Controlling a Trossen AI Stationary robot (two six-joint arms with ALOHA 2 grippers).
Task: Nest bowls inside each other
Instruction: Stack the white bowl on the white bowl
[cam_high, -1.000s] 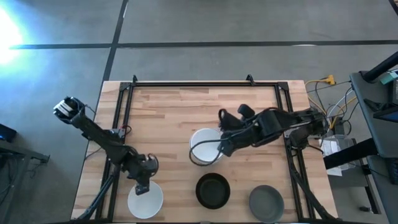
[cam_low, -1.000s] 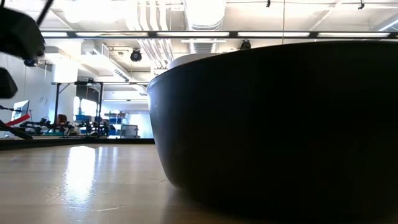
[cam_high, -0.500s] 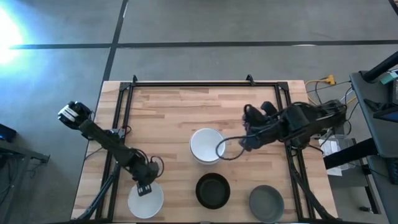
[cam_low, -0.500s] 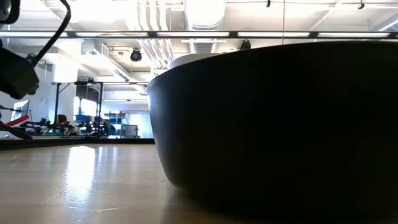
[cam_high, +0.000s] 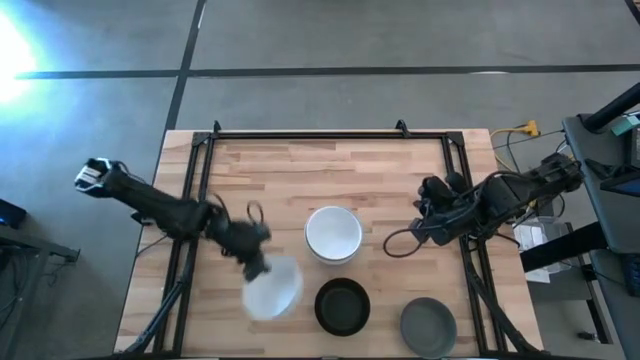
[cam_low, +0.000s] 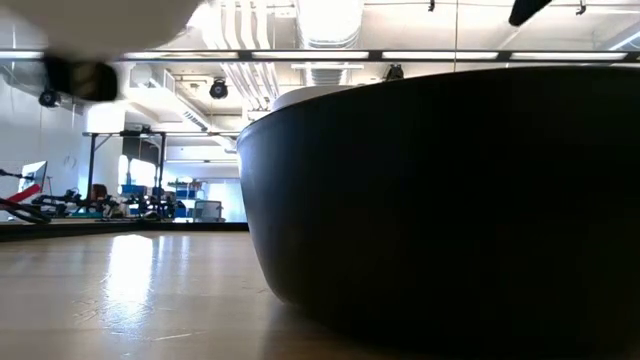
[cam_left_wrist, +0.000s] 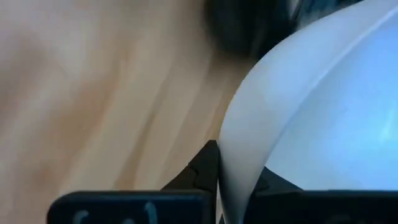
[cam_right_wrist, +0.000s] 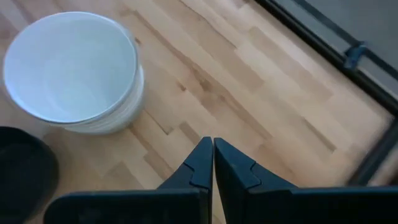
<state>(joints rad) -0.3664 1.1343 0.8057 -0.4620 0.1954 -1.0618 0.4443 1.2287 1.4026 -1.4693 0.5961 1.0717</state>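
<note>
My left gripper (cam_high: 260, 266) is shut on a white bowl (cam_high: 272, 290), which it holds above the table's near middle; in the low view the bowl's underside (cam_low: 90, 18) shows high up. A stack of white bowls (cam_high: 333, 233) rests on its base at the table's middle. A black bowl (cam_high: 342, 306) stands just near of the stack, and a dark grey bowl (cam_high: 428, 326) stands to the black bowl's right. My right gripper (cam_high: 418, 228) is shut and hovers right of the white stack, holding nothing. My left gripper pinches the white bowl's rim (cam_left_wrist: 225, 163), one finger (cam_left_wrist: 202, 167) outside the wall and one finger (cam_left_wrist: 277, 184) inside. The fingers come from above, slanting from the table's left. The bowl is lifted clear of the table.
The black bowl (cam_low: 440, 200) fills most of the low view. Black frame rails (cam_high: 300, 134) run along the table's far, left and right sides. Bare wood (cam_high: 280, 180) lies on the table's far half. Cables (cam_high: 530, 140) lie past the right edge.
My left gripper has shut on the white bowl's rim at the near left, lifted it clear and carried it toward the right. My right gripper has drawn back from the white stack toward the table's right edge, still shut.
</note>
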